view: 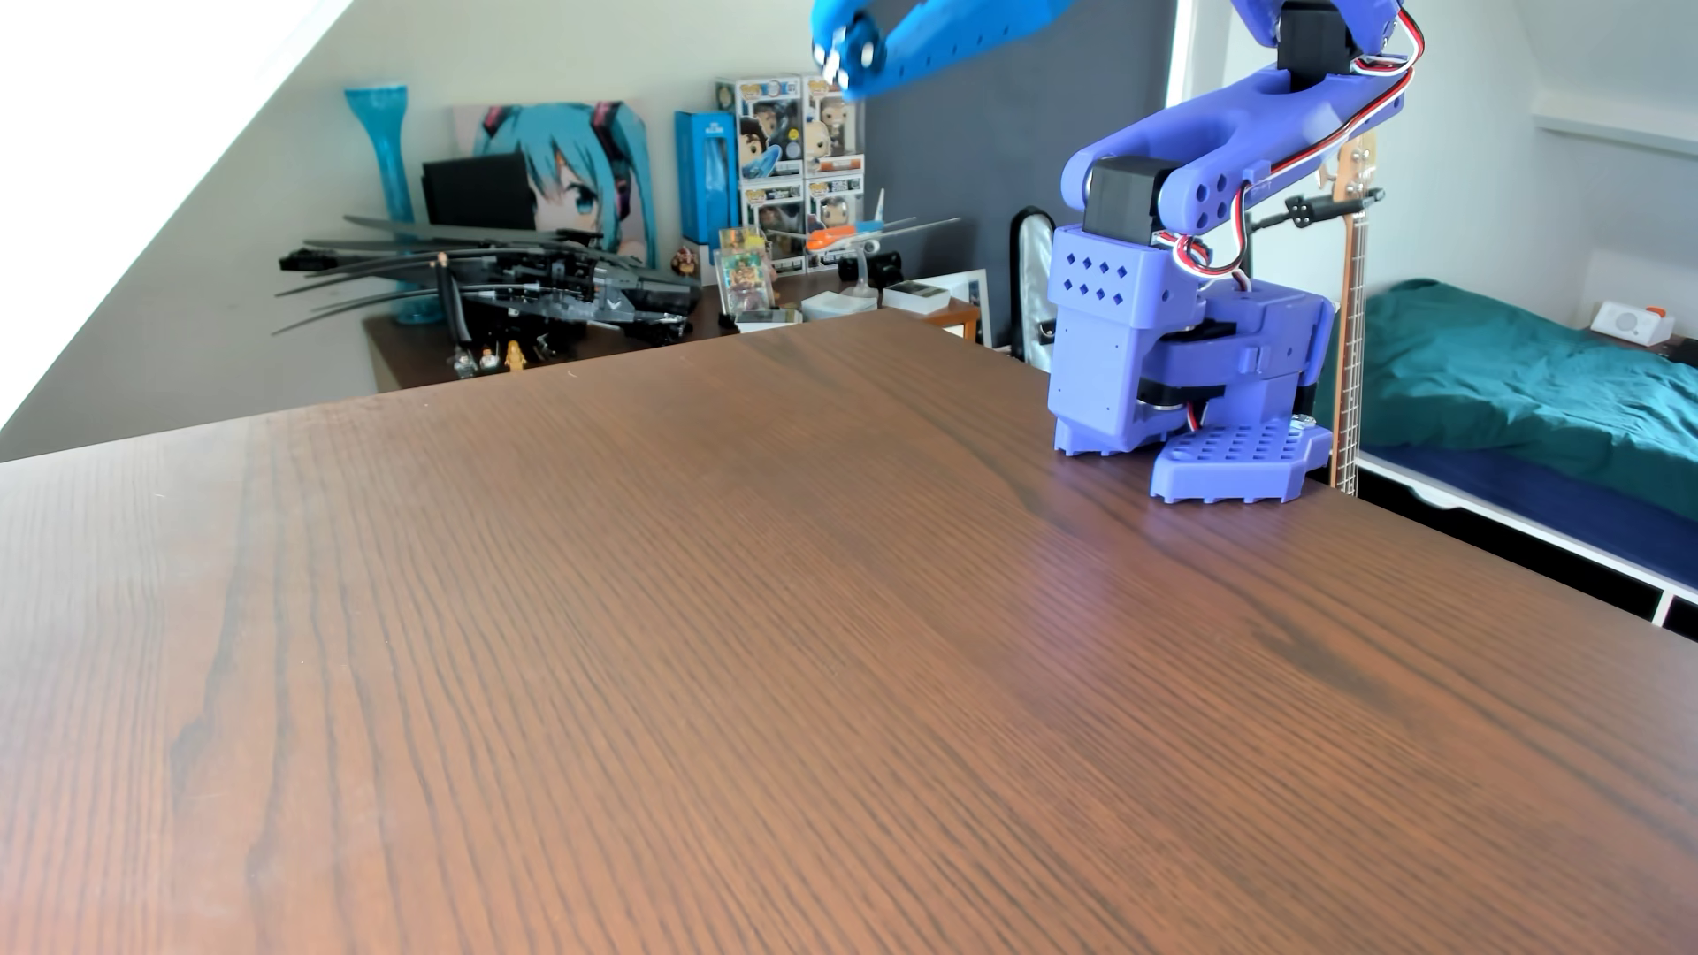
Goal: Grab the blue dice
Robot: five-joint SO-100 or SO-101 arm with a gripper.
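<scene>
In the other view, my bright blue gripper [846, 62] is raised high above the brown wooden table [735, 643], at the top edge of the picture. Its two fingers are closed around the blue dice [852, 48], a small dark blue cube with white pips that sits at the fingertips. The upper parts of the fingers and the wrist are cut off by the top of the frame. Nothing else lies on the table under the gripper.
The arm's purple base [1185, 367] is clamped at the table's far right edge. Behind the table stands a low desk [413, 353] with a black model aircraft, figure boxes and a blue vase. A bed with a green cover [1516, 386] is at the right.
</scene>
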